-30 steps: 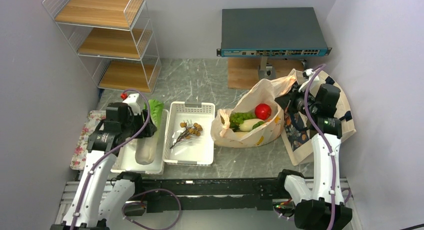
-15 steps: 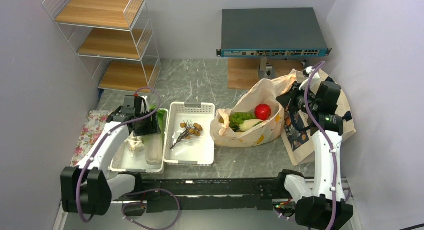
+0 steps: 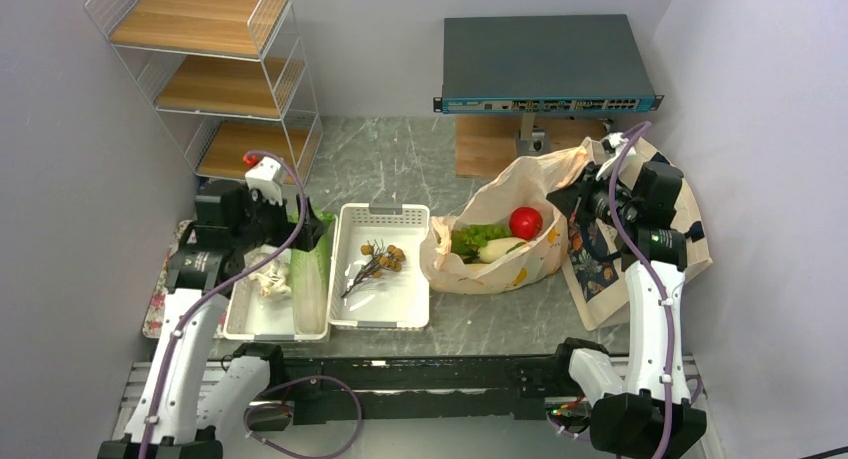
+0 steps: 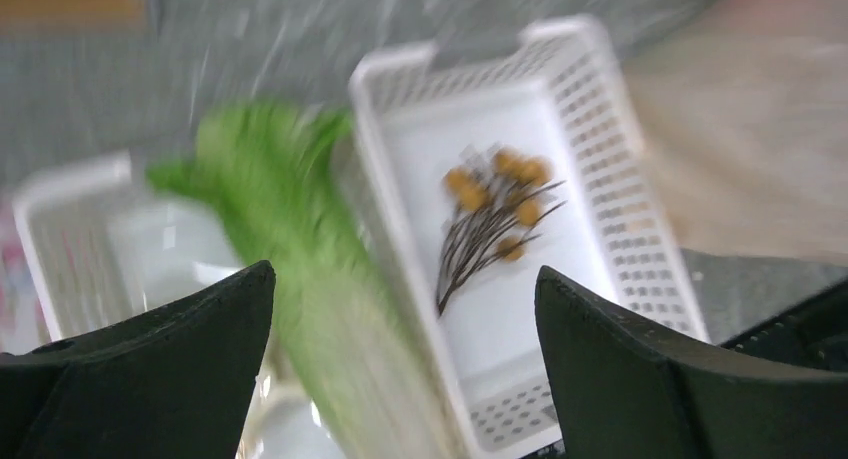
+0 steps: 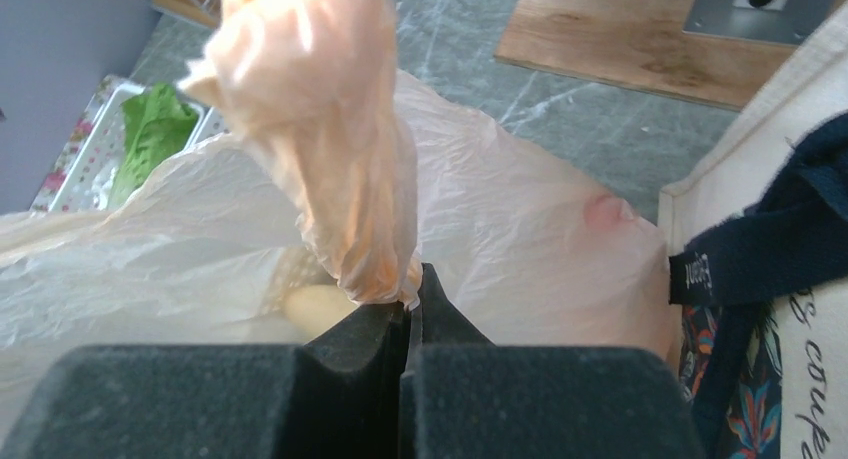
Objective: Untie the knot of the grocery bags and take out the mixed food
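At the far left of the worktop (image 3: 400, 164), your left end effector (image 4: 405, 279) hangs over the trays with its jaws spread wide and nothing between them. The left wrist view is blurred, but it shows both dark fingers (image 4: 160, 369) well apart. Below it, the leafy cabbage (image 3: 308, 279) lies lengthwise along the right side of the left tray (image 3: 232, 331). A small pale item sits beside it, too unclear to identify. Just beside that tray, the second white tray (image 3: 395, 304) holds the brown nuts (image 3: 385, 254) on their dark twigs. Next comes the peach plastic bag (image 3: 500, 274), lying on the worktop with its mouth open. You can see green grapes (image 3: 475, 237), a white radish (image 3: 500, 247) and a red apple (image 3: 526, 222) inside. On the right, your right end effector (image 5: 410, 314) is clamped on the bag's twisted top (image 5: 330, 159), and the bunched plastic rises from between the closed fingertips. The cream canvas tote (image 3: 690, 239) lies just right of the bag, partly behind that arm. Its navy strap (image 5: 770, 249) is close to the pinched plastic.
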`<action>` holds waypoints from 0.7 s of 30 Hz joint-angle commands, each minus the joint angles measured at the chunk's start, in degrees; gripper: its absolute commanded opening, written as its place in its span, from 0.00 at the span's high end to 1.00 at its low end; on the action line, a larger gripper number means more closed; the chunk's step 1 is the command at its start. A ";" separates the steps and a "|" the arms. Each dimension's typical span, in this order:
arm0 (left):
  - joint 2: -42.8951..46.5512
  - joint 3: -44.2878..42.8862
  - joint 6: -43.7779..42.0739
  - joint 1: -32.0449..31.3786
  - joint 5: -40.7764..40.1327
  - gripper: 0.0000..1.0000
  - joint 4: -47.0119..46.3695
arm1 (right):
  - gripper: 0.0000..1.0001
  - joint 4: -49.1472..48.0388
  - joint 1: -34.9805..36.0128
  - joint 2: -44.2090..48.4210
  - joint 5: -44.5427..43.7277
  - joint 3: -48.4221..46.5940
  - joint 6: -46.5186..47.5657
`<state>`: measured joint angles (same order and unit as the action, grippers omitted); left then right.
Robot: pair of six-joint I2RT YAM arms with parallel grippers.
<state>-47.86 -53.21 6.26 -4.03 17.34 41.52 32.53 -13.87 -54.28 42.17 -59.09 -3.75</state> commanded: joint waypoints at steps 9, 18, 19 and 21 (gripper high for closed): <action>-21.02 -36.02 -38.36 -38.01 13.47 0.13 -2.51 | 1.00 24.44 0.15 5.03 3.77 -3.27 34.64; -44.13 -48.60 -48.20 -58.98 3.32 0.75 -11.02 | 1.00 29.38 0.08 12.32 -4.66 -0.30 39.91; -45.34 -47.52 -49.58 -59.98 2.89 0.78 -12.50 | 1.00 29.46 0.03 12.68 -4.99 -0.43 39.80; -47.69 -45.32 -54.91 -61.81 1.51 0.87 -11.64 | 1.00 29.80 0.11 12.48 -5.89 -1.09 38.91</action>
<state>-93.01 -101.16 -38.94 -62.87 22.59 32.99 60.86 -13.82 -42.72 39.24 -59.18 33.04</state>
